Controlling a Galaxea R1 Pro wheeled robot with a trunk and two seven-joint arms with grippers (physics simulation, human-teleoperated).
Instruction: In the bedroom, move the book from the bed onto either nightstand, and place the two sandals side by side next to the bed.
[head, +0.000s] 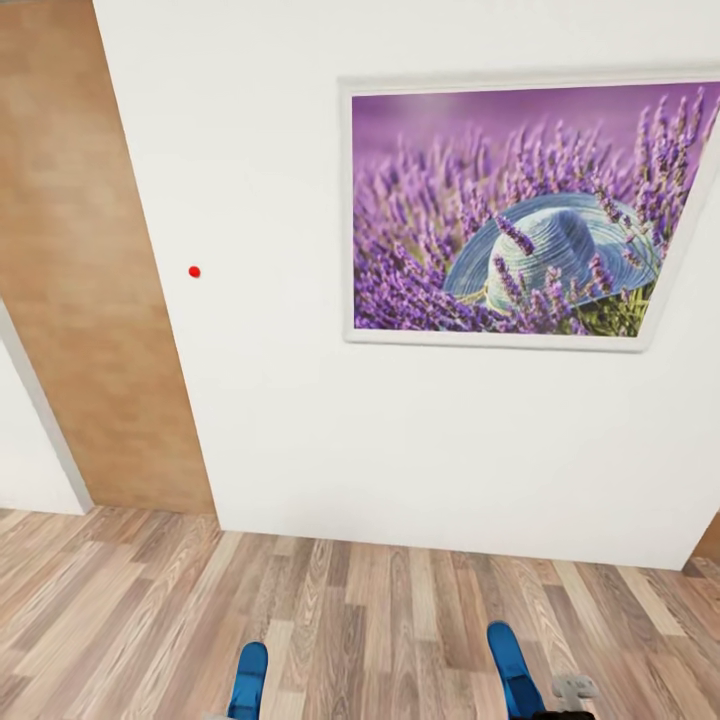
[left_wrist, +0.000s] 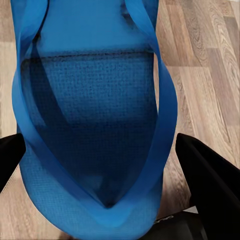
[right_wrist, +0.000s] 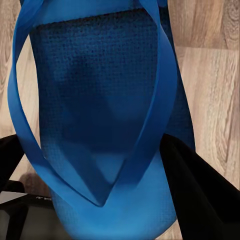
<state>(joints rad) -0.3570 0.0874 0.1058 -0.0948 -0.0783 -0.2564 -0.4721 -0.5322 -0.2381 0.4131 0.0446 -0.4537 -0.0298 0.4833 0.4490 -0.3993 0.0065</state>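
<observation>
A sandal (left_wrist: 95, 125) is clamped between the dark fingers (left_wrist: 210, 185) of the left gripper (left_wrist: 100, 165), and the other sandal (right_wrist: 100, 115) likewise in the right gripper (right_wrist: 100, 175), each closed on its load. The carrying step appears to be in hand. A white wall (head: 300, 420) with a lavender picture (head: 520, 210) is faced beyond both grippers, so turning toward the bed is judged necessary before the sandals are laid on the floor (head: 380, 620).

ahead of me a wall (head: 300, 420) fills the frame, a framed picture (head: 520, 210) at upper right, a door (head: 90, 260) at far left. floor (head: 380, 620) below; two sandals at the bottom edge, one left (head: 248, 680), one right (head: 515, 668).
</observation>
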